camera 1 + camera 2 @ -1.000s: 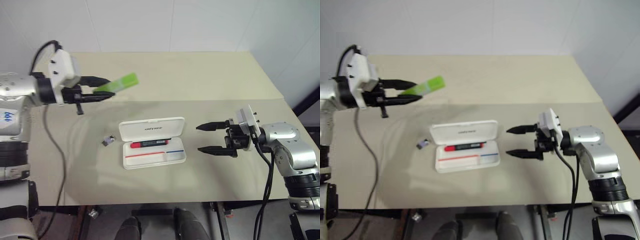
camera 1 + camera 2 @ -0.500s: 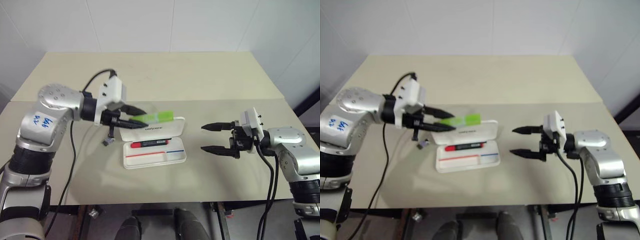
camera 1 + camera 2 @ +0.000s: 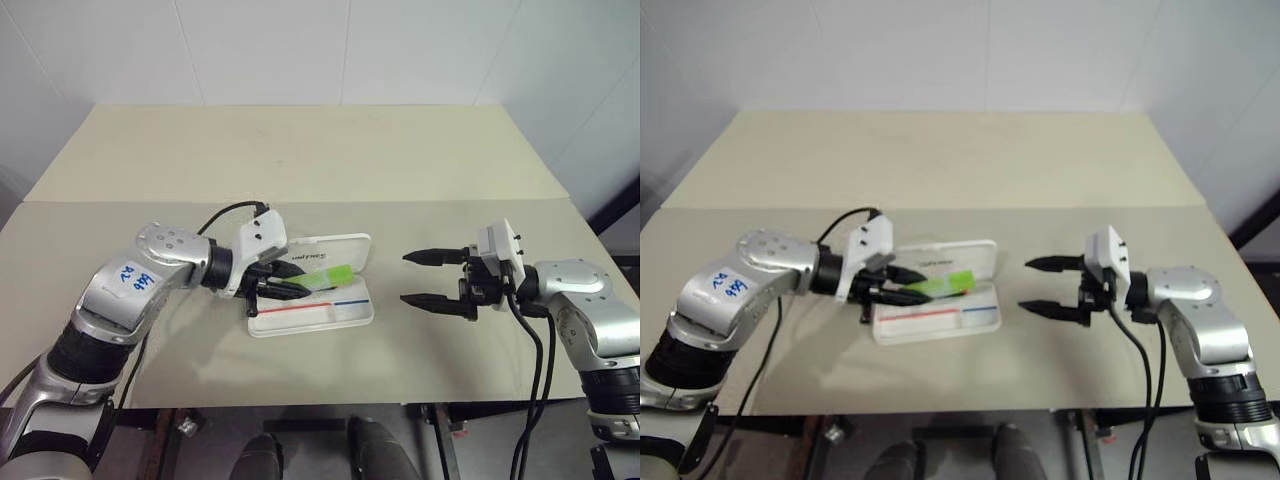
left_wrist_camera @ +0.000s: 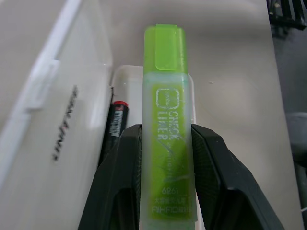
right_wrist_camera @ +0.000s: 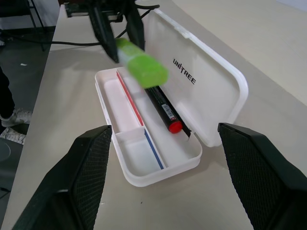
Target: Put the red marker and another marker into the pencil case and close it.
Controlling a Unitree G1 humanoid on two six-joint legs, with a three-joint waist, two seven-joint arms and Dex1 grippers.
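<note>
Two arms over one table [image 3: 420, 160], and we start with the biggest thing on it: the case [image 3: 312, 290] lies open in the middle, lid [image 3: 330, 250] folded back away from us, tray toward us with its thin red and blue stripes. To its right, well apart, our right gripper [image 3: 425, 278] hangs level with its fingers spread wide on nothing, pointing at the case. Our left gripper [image 3: 290, 285] is clamped on the green marker [image 3: 328, 277], which hovers just above the tray, lying roughly along its length. Smaller again, the red marker [image 5: 163, 109] already lies in the tray along the hinge side, beside the lid. Now, how we judge this drop should go: we keep the green one lined up with the tray's long axis, lower it into the free lane next to the red one, not across it, and part the fingers only once it is near the tray floor so it can't bounce out. After that, we'd want it lying flat, or the lid won't shut cleanly.
</note>
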